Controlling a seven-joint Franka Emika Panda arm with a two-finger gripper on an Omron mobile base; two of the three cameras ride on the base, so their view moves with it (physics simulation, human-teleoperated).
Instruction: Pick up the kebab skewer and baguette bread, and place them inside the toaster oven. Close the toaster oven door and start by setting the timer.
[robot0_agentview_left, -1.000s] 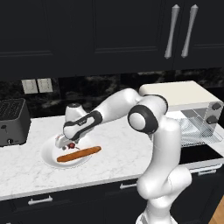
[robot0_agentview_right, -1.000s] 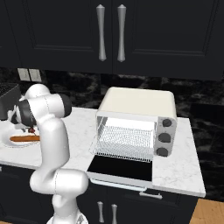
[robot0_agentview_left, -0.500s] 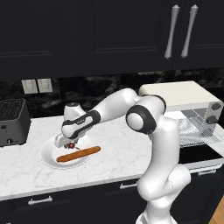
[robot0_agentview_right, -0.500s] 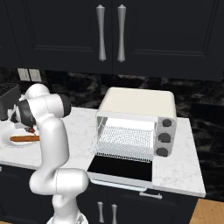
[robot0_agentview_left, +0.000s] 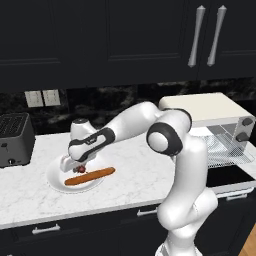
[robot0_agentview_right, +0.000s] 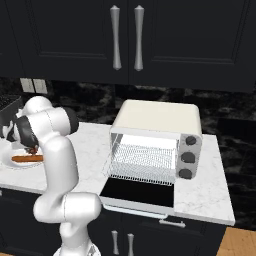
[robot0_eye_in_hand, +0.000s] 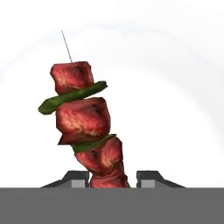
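Gripper (robot0_agentview_left: 76, 165) has dropped lower onto the plate (robot0_agentview_left: 55, 176), fingers straddling the skewer (robot0_eye_in_hand: 85, 127) but not visibly pinching, baguette (robot0_agentview_left: 90, 176) just beside, oven (robot0_agentview_right: 158, 144) wide open far off.

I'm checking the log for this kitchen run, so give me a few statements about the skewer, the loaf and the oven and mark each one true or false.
1. The cream-white toaster oven has its dark glass toaster oven door folded down open. True.
2. The long orange-brown baguette bread lies on the oven's wire rack. False: it lies on the round white plate.
3. The gripper has its finger tips on either side of the kebab skewer of red-brown meat chunks. True.
4. The black slot toaster stands right of the oven. False: it stands at the counter's far left.
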